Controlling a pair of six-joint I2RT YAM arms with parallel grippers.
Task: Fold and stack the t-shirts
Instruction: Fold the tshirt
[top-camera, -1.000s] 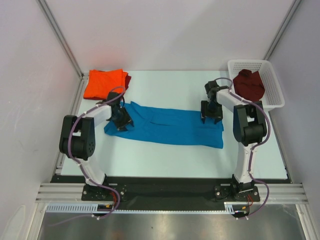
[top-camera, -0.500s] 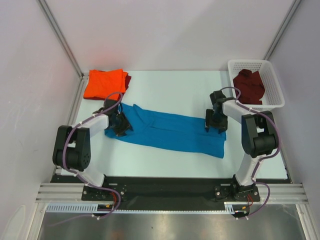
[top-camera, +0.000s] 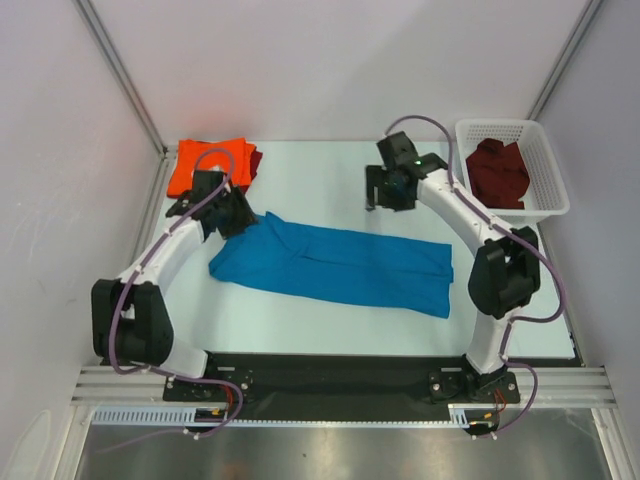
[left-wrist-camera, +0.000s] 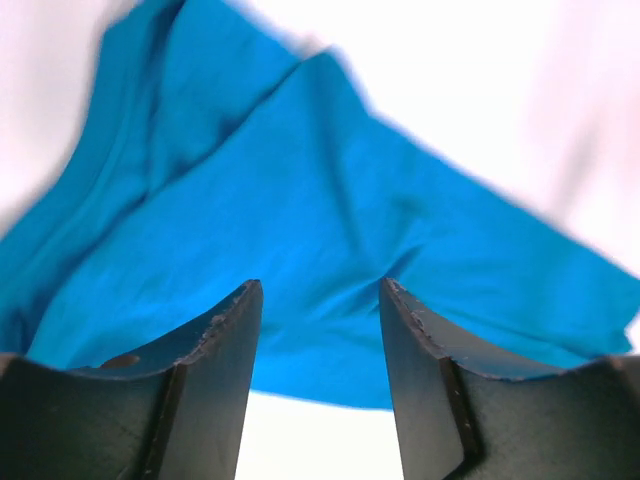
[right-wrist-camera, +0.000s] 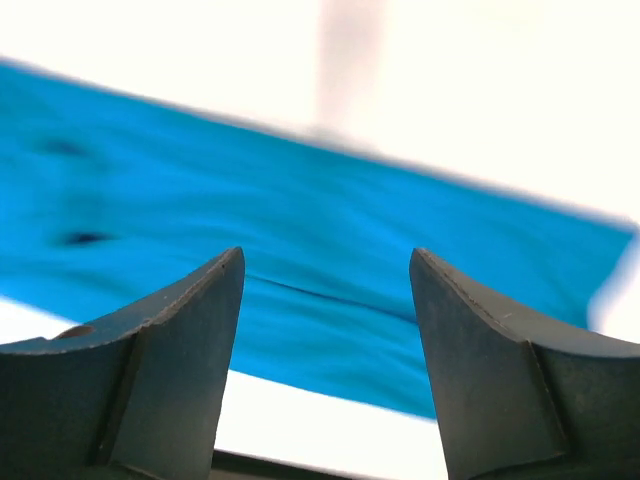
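Though both gape empty, the left claw (top-camera: 236, 214) sits just beside the left end of the blue t-shirt (top-camera: 335, 262) — the right claw (top-camera: 386, 190) hangs beyond its far edge. It lies on the surface (top-camera: 320, 165), long axis sideways.

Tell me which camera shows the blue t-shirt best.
Top external: the whole blue t-shirt is visible there, lying as a long strip on the table. The left wrist view shows most of its length, with one rumpled end. The right wrist view shows only a blurred stretch.
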